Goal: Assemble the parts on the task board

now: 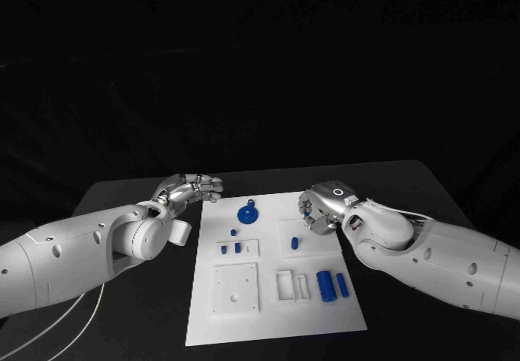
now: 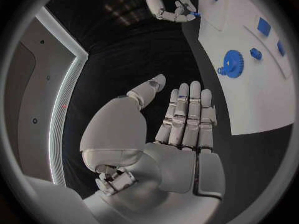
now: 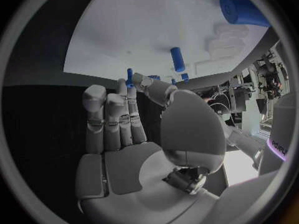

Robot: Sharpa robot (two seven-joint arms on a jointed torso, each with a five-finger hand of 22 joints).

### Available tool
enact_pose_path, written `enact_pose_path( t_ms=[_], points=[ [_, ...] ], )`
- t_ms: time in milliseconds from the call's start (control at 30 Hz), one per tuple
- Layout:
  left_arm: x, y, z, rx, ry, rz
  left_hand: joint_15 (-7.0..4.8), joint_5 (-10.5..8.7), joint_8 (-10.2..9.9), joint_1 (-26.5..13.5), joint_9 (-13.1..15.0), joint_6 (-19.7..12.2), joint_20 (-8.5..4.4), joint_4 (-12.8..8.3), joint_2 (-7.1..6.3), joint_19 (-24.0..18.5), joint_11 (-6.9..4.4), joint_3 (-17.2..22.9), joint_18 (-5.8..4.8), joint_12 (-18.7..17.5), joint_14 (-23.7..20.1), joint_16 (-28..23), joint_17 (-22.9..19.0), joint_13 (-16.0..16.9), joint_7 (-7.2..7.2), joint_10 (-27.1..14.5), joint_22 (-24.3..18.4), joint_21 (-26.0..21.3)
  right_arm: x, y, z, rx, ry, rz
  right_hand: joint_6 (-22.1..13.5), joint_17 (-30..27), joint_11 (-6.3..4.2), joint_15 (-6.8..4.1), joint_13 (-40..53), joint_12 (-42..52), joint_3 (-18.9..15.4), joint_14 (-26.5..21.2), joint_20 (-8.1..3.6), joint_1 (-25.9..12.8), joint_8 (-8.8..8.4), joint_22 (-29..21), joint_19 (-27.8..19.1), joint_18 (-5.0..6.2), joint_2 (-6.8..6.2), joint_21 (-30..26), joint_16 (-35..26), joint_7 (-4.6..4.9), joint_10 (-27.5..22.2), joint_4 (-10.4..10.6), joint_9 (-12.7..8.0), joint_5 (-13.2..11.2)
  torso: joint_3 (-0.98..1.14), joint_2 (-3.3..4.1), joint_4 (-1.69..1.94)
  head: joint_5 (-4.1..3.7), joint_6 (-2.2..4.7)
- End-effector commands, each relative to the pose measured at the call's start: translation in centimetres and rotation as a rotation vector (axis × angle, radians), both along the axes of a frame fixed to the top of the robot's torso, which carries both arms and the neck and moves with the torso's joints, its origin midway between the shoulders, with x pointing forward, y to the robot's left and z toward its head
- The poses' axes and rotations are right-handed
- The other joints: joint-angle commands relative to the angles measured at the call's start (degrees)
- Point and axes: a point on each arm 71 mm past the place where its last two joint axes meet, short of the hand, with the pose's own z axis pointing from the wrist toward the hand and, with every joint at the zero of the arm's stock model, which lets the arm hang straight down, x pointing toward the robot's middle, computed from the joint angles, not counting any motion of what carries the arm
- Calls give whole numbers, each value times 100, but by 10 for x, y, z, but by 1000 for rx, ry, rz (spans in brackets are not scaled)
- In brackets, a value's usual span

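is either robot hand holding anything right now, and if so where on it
The right robot hand pinches a small blue part by its end, at its fingertips, at the task board's edge. The left robot hand holds nothing.

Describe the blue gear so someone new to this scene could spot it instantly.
Start at the white task board in the middle of the black table and go to its far edge, between the two hands. The gear lies there near the left hand. It is the one round, toothed blue piece; the other blue parts are small pegs and cylinders.
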Motion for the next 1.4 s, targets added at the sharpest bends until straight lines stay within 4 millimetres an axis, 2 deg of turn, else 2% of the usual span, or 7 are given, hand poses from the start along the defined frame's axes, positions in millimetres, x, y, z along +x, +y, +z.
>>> enact_pose_path(
  t_ms=[33,500,700,800,900,1067,1400],
  points=[
    [0,-2,2,-8,-5,-1,-10,-9,15,-59,-9,-16,-1,1,5,50,19,-41,29,14,46,-40,11,-8,39,30,6,-18,-4,3,5,40,2,8,39,-6,-77,-51,58,14,31,-11,-37,-2,21,97,11,667,-45,37,24,9,221,0,4,15,2,-2,-10,15,7],
    [2,-3,2,-7,-15,11,-12,-8,14,-61,-11,-21,-4,2,6,56,18,-42,28,16,52,-48,24,-13,41,34,8,-21,-35,55,9,149,46,163,29,-8,-76,-50,72,4,45,-12,-41,-4,14,94,14,667,-33,35,19,13,214,15,11,14,-4,-3,-3,314,31],
    [5,-4,5,-5,-25,25,-14,-8,16,-60,-12,-19,-6,0,4,60,17,-42,27,17,55,-52,31,-16,41,38,10,-22,-50,79,-3,145,69,230,22,-9,-74,-49,78,-1,44,-13,-43,-4,10,93,14,667,-24,34,16,15,209,13,14,14,-13,-3,4,581,-62],
    [7,-5,5,-3,-30,33,-15,-8,19,-58,-11,-15,-8,-2,-1,64,15,-42,27,19,59,-57,38,-18,40,43,11,-24,-60,92,-14,130,76,268,20,-9,-74,-48,81,-3,42,-14,-44,-4,8,92,15,667,-20,34,15,16,208,10,16,15,-18,-3,5,756,-121],
    [10,-5,5,-3,-30,40,-17,-4,22,-52,-11,-12,-10,-4,0,69,12,-39,27,22,63,-62,47,-20,38,49,13,-25,-67,102,-27,119,93,290,17,-10,-73,-48,85,-5,40,-14,-45,-4,6,92,16,667,-14,34,13,16,206,5,18,16,-16,-10,2,908,-100],
    [12,-8,5,-3,-35,41,-19,12,26,-44,-12,-8,-13,-6,0,76,10,-34,27,23,69,-71,60,-25,36,56,15,-28,-75,114,-41,107,109,312,16,-10,-73,-47,88,-7,39,-14,-47,-3,5,92,16,667,-14,34,12,17,205,1,20,15,-24,-10,11,1088,-192],
    [13,-13,5,-6,-34,33,-20,15,27,-45,-13,-7,-14,-4,-3,81,8,-35,25,24,73,-77,69,-28,36,61,17,-29,-81,122,-53,95,130,330,13,-11,-72,-46,95,-10,37,-14,-48,-4,3,91,19,667,-5,34,10,18,203,-3,24,16,-19,1,3,1240,-315]
  ],
)
